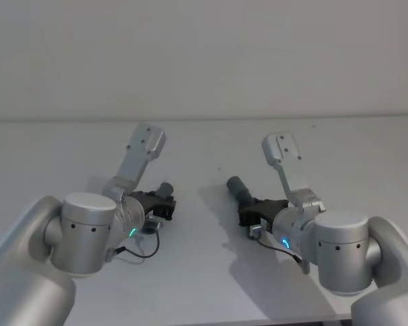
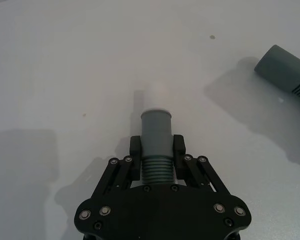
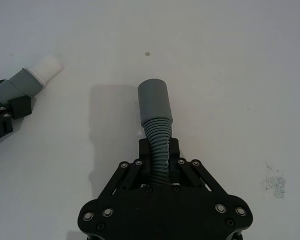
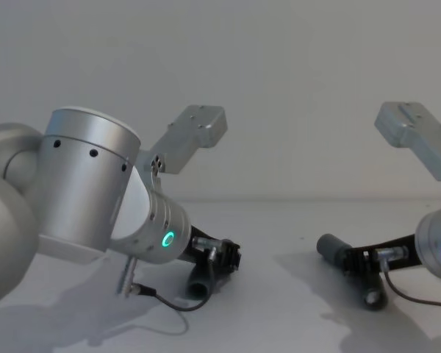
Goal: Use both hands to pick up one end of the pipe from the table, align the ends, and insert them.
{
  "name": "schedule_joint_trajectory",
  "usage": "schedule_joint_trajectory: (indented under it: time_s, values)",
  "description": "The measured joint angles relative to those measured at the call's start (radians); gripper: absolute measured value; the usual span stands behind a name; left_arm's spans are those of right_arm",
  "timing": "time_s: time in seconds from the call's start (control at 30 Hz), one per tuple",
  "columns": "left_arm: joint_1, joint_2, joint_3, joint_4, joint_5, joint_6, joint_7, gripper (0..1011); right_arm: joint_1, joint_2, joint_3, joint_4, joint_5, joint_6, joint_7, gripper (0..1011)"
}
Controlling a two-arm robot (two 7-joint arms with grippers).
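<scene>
Grey ribbed hose was pinched in each gripper, low over the white table (image 1: 204,288). The left gripper (image 2: 157,147) was closed on the rear part of the plug piece's smooth collar, where it meets the ribs, so the white plug tip (image 2: 157,95) stood clear of the jaws and pointed forward. The right gripper (image 3: 160,148) was clamped on the ribs of the cuff piece (image 3: 158,135), with the hollow grey cuff (image 3: 154,97) projecting beyond the fingertips.

Gripping behind the mating ends was judged deliberate: neither end was covered, so one could be entered into the other.

In the head view the two pieces were seen well apart, one on each side of the centre, both angled forward and inward rather than facing one another. Alignment was therefore judged not yet done. In the chest view the loose tails hung towards the table, and whether they touched it could not be told. Some flex in the ribbed parts was to be expected under push.
</scene>
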Motion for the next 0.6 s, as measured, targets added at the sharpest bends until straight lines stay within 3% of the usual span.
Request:
schedule_joint_trajectory:
  time_s: [0.3, 0.6]
  values:
    - [-0.016, 0.005, 0.020, 0.008, 0.013, -0.007, -0.022, 336, -0.005, 0.006, -0.001, -0.008, -0.001, -0.010, 0.007, 173]
    - [-0.050, 0.022, 0.067, 0.000, 0.038, -0.072, -0.085, 336, -0.029, 0.049, -0.006, -0.047, -0.012, -0.085, 0.051, 168]
